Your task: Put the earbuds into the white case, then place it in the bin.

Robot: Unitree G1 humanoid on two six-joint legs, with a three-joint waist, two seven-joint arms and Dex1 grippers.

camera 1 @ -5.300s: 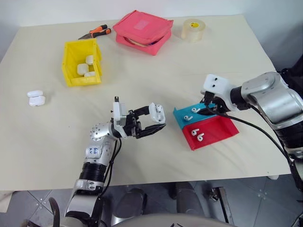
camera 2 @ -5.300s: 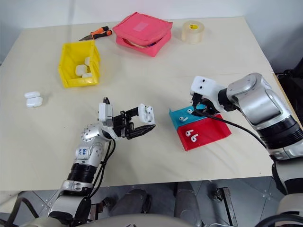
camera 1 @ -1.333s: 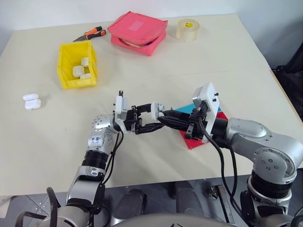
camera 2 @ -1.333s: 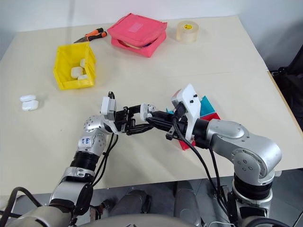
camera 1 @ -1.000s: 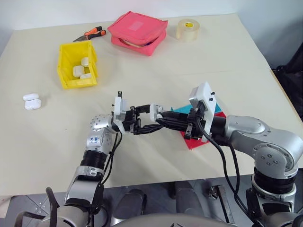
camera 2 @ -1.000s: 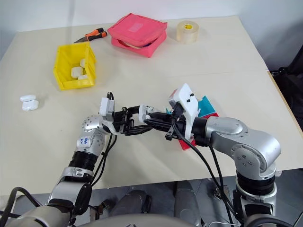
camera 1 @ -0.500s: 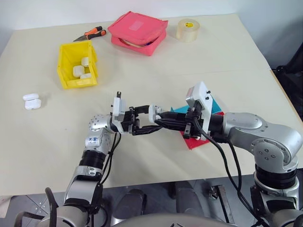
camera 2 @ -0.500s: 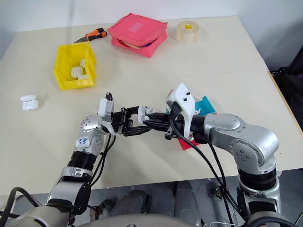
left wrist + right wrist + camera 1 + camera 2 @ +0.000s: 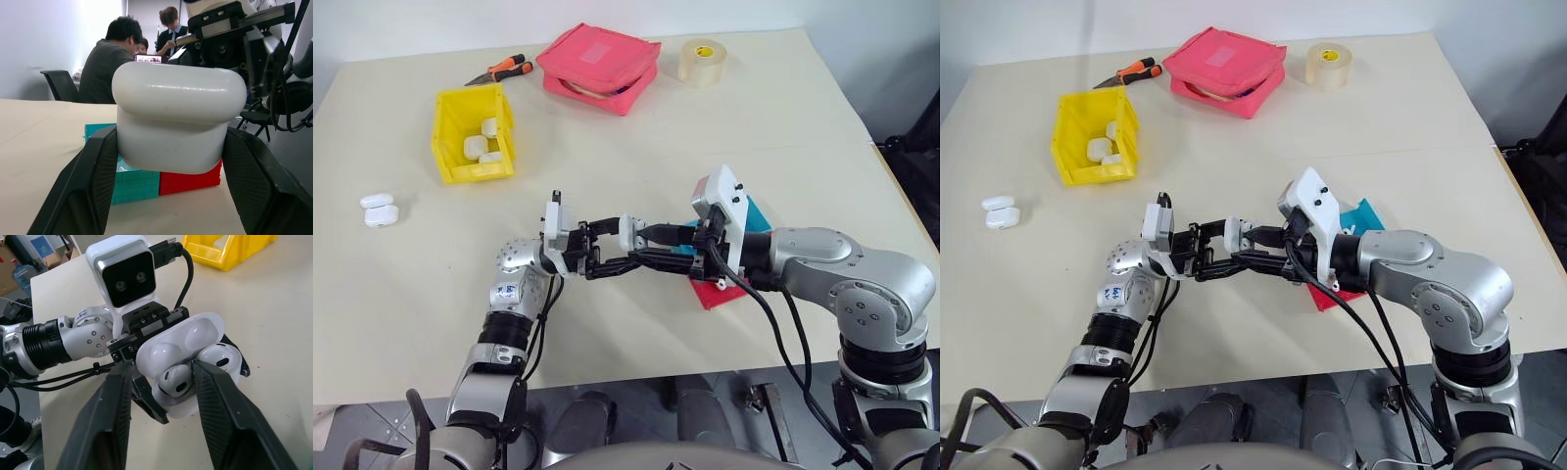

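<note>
My left gripper (image 9: 628,245) is shut on the white case (image 9: 631,231), holding it above the table with its lid (image 9: 193,330) flipped open. In the left wrist view both fingers (image 9: 93,186) clamp the case body (image 9: 178,117). My right gripper (image 9: 164,377) is open, its fingers astride the case. One earbud (image 9: 173,380) lies in the case between them, and a second earbud (image 9: 217,357) sits in the slot beside it. The yellow bin (image 9: 445,137) stands at the far left of the table with white cases (image 9: 475,147) inside.
One more white case lies open left of the bin. A red tray (image 9: 720,291) and a blue tray (image 9: 759,211) sit under my right forearm. A pink pouch (image 9: 597,67), a tape roll (image 9: 702,61) and pliers (image 9: 497,69) line the far edge.
My right gripper's fingers have spread apart at the case, where they were close together before. Both arms stay where they were, and the left gripper keeps its hold on the case.
</note>
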